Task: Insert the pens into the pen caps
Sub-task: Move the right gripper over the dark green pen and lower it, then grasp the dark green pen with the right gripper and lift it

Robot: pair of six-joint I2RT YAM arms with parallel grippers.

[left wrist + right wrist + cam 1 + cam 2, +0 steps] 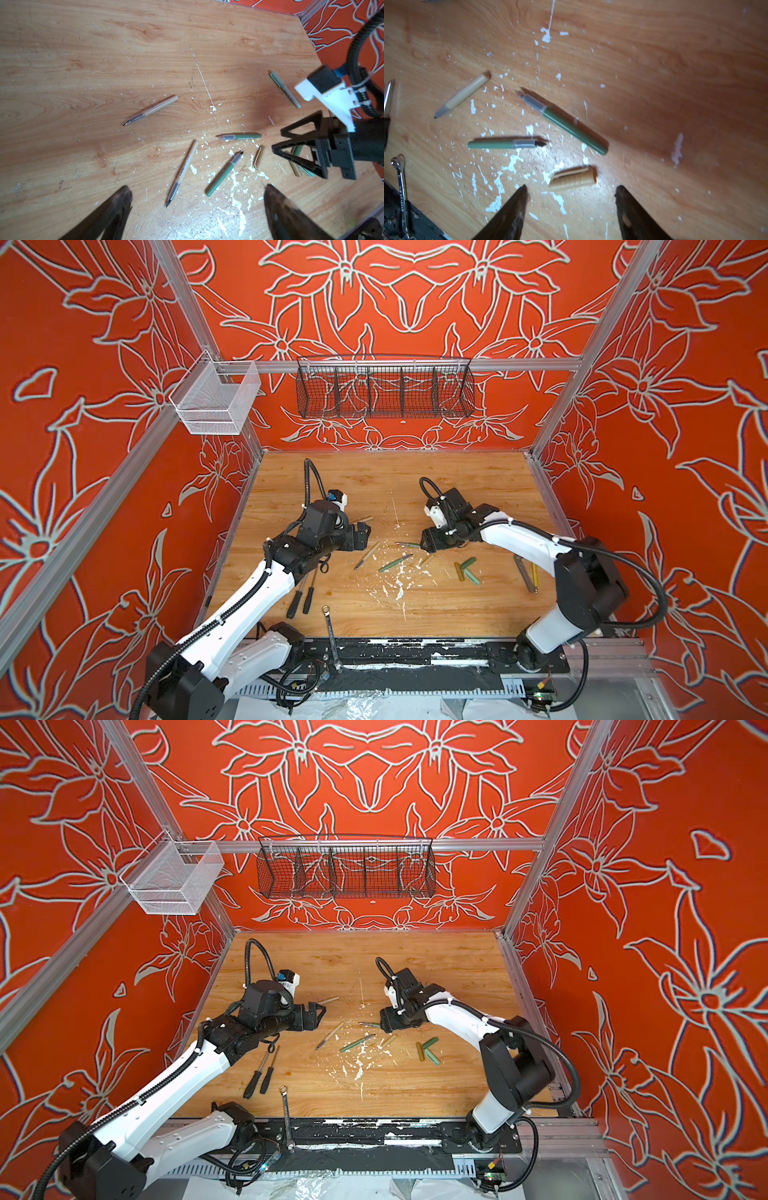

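Several uncapped pens lie mid-table: a beige pen (368,555), a green pen (395,563), another green pen (564,122) and a further beige pen (152,110). One more green pen (284,89) lies beyond them in the left wrist view. A beige pen cap (573,176) rests on the wood just ahead of my right gripper (571,193), which is open and empty. Three more pen caps (467,570), green and olive, cluster to the right. My left gripper (361,533) hovers open and empty left of the pens, wide apart in its wrist view (197,197).
Two black-handled screwdrivers (301,597) lie by the left arm. A silver wrench (332,632) crosses the front edge. A grey tool and a yellow stick (528,574) lie under the right arm. White paint flecks (399,585) dot the wood. Wire baskets (384,387) hang on the back wall.
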